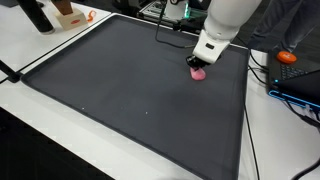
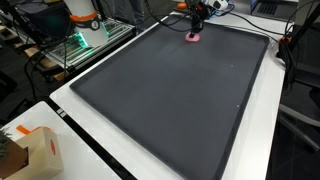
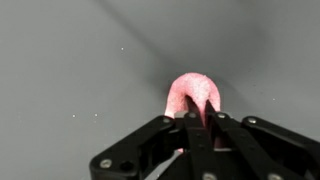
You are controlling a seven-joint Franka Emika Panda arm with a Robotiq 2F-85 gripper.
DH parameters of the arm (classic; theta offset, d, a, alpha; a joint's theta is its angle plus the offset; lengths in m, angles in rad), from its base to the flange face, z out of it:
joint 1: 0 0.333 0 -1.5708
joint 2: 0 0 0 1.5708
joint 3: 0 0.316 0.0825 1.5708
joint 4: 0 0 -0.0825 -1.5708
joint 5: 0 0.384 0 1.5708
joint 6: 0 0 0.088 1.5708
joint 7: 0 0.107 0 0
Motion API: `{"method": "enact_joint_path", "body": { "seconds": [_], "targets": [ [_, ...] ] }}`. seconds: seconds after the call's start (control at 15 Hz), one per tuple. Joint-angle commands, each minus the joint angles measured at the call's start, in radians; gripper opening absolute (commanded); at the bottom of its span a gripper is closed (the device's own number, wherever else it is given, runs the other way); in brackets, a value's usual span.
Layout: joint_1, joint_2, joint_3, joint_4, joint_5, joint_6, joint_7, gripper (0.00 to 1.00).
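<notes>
Your gripper (image 1: 196,66) comes down from the white arm in an exterior view, its black fingers pressed together on a small pink rounded soft lump (image 1: 199,73). The lump touches or sits just above the dark grey rubbery mat (image 1: 130,95), near the mat's far right corner; you cannot tell which. The mat lies on a white table (image 1: 30,110), and an orange round object (image 1: 287,57) rests well apart, off the mat's edge.

From the opposite side, in an exterior view, the gripper (image 2: 195,30) is small and far away at the top of the mat (image 2: 170,100), with the lump (image 2: 193,38) directly below it. A brown cardboard box (image 2: 35,150) stands on the table in the near corner.

At the wrist view, the gripper (image 3: 195,113) pinches the lump (image 3: 188,92). Its fingers (image 3: 210,122) close on the lower middle, and the pink material bulges in an arch beyond them.
</notes>
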Motion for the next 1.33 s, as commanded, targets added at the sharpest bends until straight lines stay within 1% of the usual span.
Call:
{"method": "enact_joint_path", "body": {
  "seconds": [0.0, 0.8, 0.87, 0.93, 1.27],
  "targets": [
    [-0.003, -0.002, 0.003, -0.027, -0.003, 0.032, 0.005, 0.01],
    [-0.007, -0.017, 0.0, -0.03, 0.0, 0.037, 0.009, 0.01],
    [-0.009, -0.018, 0.002, -0.029, 0.005, 0.036, 0.008, 0.29],
    [-0.008, -0.02, 0.0, -0.03, 0.001, 0.036, 0.009, 0.3],
    [-0.011, -0.028, 0.003, -0.026, 0.006, 0.026, 0.007, 0.65]
  ]
}}
